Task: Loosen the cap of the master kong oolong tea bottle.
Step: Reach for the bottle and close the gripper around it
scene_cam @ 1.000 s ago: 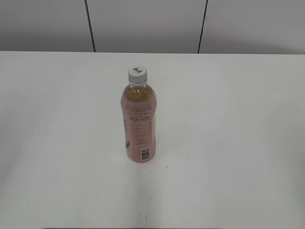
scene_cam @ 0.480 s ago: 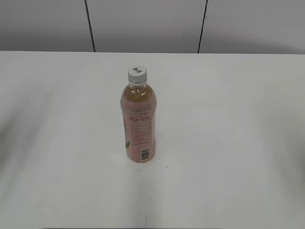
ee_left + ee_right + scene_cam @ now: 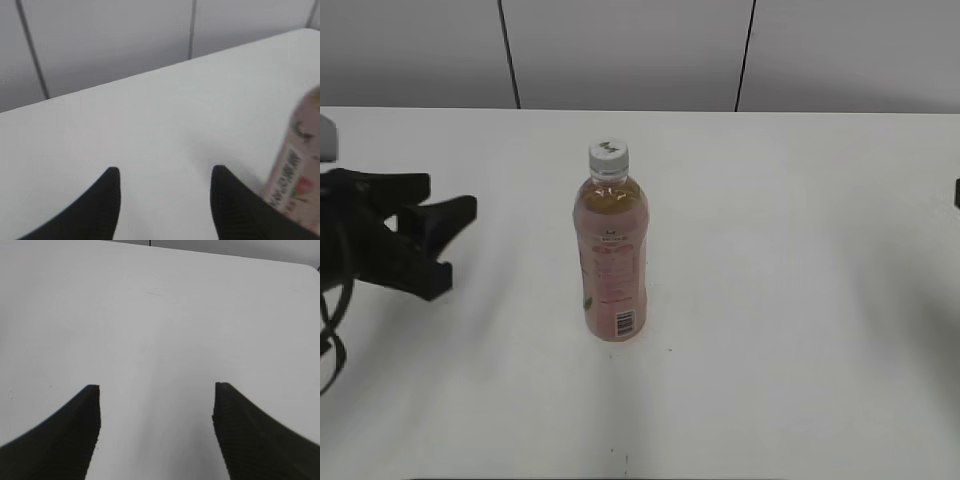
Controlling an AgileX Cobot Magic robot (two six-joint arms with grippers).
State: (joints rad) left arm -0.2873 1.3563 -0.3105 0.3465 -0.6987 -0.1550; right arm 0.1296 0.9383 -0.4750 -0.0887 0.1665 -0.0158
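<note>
**Bottle upright mid-bench, left tool part open, right tool wide, both holding nothing**

The white bench (image 3: 800, 300) fills the exterior view, with a grey panelled wall (image 3: 620, 50) behind it. On it the master kong oolong tea bottle (image 3: 611, 260) stands upright, amber tea showing above its pink label and a barcode low on its side. The left tool (image 3: 445, 245) is at the left side of that view, its black fingers (image 3: 440, 215) part open and pointing toward the bottle, with nothing between them; the bottle stands well apart from it, ahead of its fingertips. In the left wrist view the left tool (image 3: 165, 175) shows bare bench between its two dark fingers, and the blurred bottle (image 3: 295, 170) lies just past the right-hand finger, outside the gap. The right tool (image 3: 156, 387) is wide, with only plain bench between and ahead of its fingers; in the exterior view just a dark sliver shows at the right edge, far from the bottle. The small white cap (image 3: 608, 158) sits on the bottle's neck, a dark mark on its top, well apart from both tools
</note>
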